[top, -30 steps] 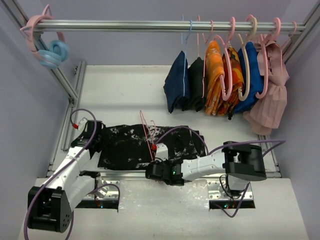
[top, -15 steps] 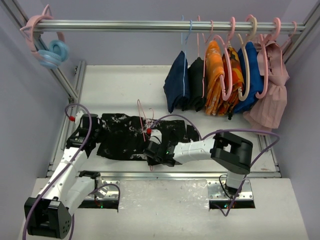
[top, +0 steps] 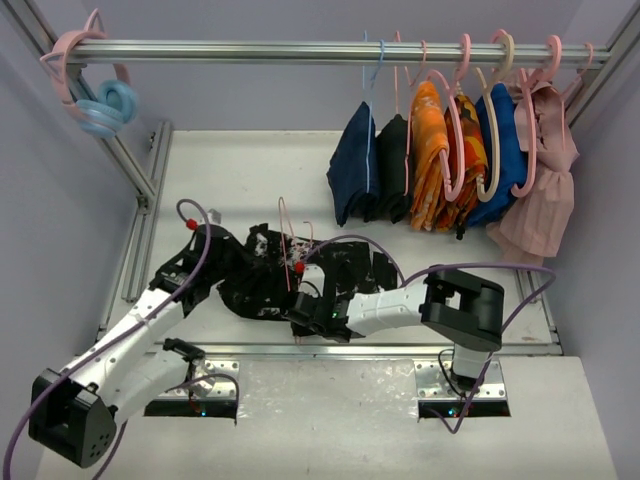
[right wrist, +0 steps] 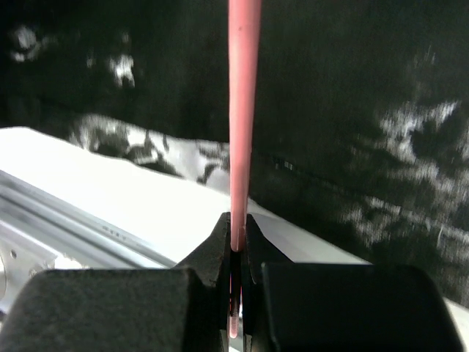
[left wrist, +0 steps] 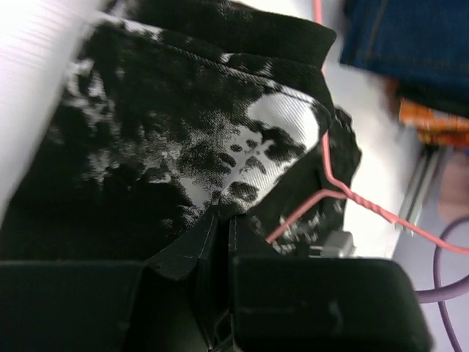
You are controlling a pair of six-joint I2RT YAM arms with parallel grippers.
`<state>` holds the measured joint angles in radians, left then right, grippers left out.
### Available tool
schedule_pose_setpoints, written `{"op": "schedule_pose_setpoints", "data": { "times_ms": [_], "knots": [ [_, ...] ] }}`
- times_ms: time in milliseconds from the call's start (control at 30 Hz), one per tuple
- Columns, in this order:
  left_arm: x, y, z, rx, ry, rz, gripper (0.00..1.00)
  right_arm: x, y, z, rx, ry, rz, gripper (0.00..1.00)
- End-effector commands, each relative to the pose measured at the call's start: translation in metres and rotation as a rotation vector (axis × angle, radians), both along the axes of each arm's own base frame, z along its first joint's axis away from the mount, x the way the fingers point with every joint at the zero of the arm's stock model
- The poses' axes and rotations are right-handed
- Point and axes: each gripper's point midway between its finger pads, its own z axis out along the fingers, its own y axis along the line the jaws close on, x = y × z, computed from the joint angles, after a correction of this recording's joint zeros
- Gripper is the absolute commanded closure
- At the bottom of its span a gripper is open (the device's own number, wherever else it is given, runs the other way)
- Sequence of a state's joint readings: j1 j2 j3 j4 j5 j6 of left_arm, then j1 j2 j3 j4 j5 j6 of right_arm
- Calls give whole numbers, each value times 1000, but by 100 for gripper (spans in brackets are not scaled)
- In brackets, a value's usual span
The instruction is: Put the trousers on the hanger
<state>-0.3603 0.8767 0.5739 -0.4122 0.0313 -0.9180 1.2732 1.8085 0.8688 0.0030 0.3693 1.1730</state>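
Note:
The black-and-white splattered trousers lie bunched on the white table, with the thin pink hanger standing up through them. My left gripper is shut on a fold of the trousers at their left side; the hanger wire shows just right of its jaws. My right gripper is at the trousers' near edge, shut on the hanger's pink wire. The trousers spread behind that wire. The hanger's lower part is partly hidden by the fabric.
A metal rail across the back carries navy, black, orange, blue and pink garments on hangers at the right. Pink and blue cat-ear headphones hang at its left end. A slanted frame post stands at the left.
My left gripper has moved right with the trousers' edge, bunching the fabric toward the hanger. My right gripper has moved away from the table edge and now holds almost still with the hanger.

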Motion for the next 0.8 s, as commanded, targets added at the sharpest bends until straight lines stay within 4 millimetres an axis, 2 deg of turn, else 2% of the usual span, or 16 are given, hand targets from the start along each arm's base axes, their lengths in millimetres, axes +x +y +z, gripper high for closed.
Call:
{"op": "schedule_pose_setpoints", "data": {
  "times_ms": [0,167,233,300,333,400,500,533,567,667,700,767],
  "knots": [
    [14,-53,13,-116,-10,-85,100,-13,-18,-5,-38,-3,12,100],
    [21,-84,-11,-133,60,-133,100,-16,-40,-8,-52,-19,-2,100],
    [22,-98,-13,-158,69,-169,100,-20,-46,-9,-39,-25,21,100],
    [27,-120,-18,-188,82,-229,100,-24,-44,-9,-35,-18,62,100],
    [26,-123,-19,-196,87,-243,100,-26,-44,-10,-36,-13,72,100],
    [31,-152,-19,-221,94,-323,100,-30,-47,-15,-46,-4,82,100],
    [25,-185,-16,-243,103,-428,100,-34,-61,-24,-55,9,63,100],
    [22,-192,-25,-229,125,-445,100,-33,-64,-25,-53,6,44,100],
    [17,-197,-31,-217,134,-461,100,-31,-70,-24,-54,-4,32,100],
    [13,-197,-41,-208,142,-461,100,-28,-77,-22,-54,-17,1,100],
    [13,-195,-44,-200,141,-460,96,-27,-79,-21,-50,-21,-4,100],
    [16,-193,-41,-182,124,-452,78,-26,-77,-19,-40,-22,0,100]
  ]
}}
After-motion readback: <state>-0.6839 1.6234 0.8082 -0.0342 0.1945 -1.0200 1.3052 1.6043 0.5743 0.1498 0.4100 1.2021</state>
